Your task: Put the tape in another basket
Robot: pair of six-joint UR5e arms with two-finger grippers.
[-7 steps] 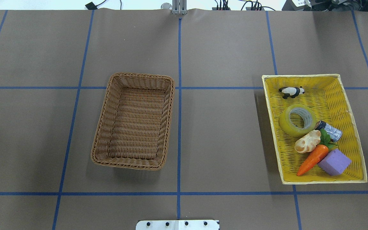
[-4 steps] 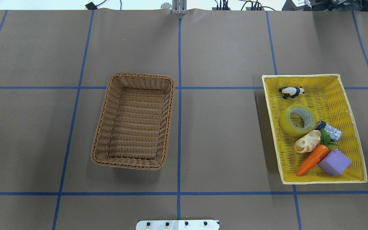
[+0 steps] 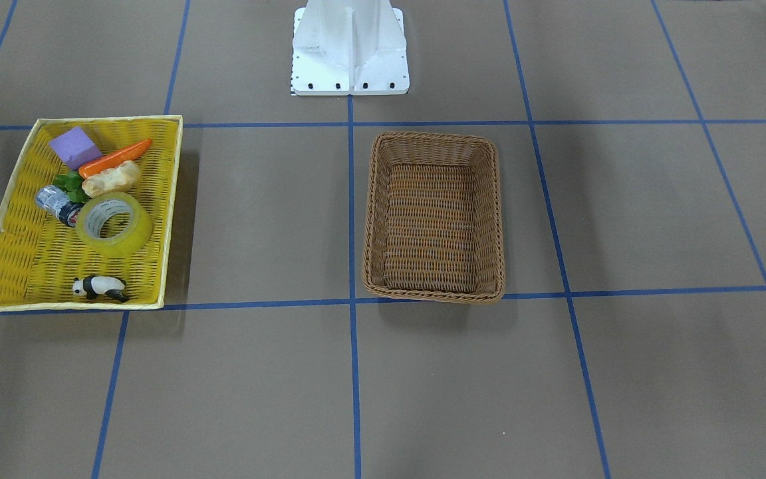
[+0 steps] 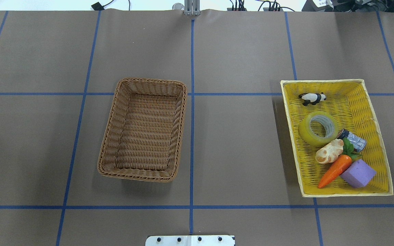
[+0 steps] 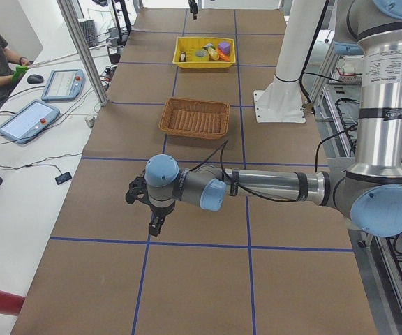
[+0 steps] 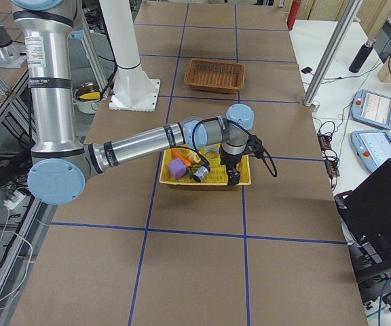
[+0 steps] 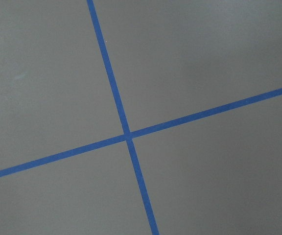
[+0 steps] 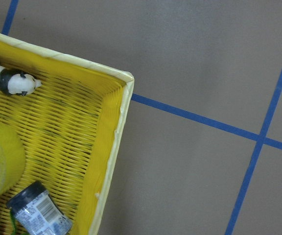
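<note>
Overhead exterior placed nearest the robot a purple foam block [image 4: 357,173] and an orange toy carrot [image 4: 335,170], at the near end of a shallow bright yellow woven tray [image 4: 320,82]. Next came a pale bread-shaped toy [image 4: 329,151] and a small silver-wrapped can with a dark end [image 4: 354,139]. Beyond them lay the wide roll of translucent yellow-green packing tape [image 4: 307,131], flat, its white core up. The bread touched it at 6 o'clock, the can sat at 4 o'clock, and a small panda figure [image 4: 312,98] stood apart at 12 o'clock.

The deep brown wicker basket with a braided rim [image 4: 149,81] sat well apart at the tray's 9 o'clock, with nothing in it. So, in my judgement, no part of the move was done: reaching, grasping, carrying and releasing were all left.

That view showed of the arms only a dark sliver at its right edge. The side views gave the rest. Exterior right showed the right gripper [image 6: 233,178] hanging over the tray's outer edge, holding nothing that I could see. How wide its jaws stood I could not tell. Exterior left showed the left gripper [image 5: 155,225] well above bare table [image 5: 208,279], far from both containers. Its jaws could not be read either.

The right wrist camera showed one tray corner with the panda, the can and an arc of the tape. The left wrist camera showed only crossing blue lines.
</note>
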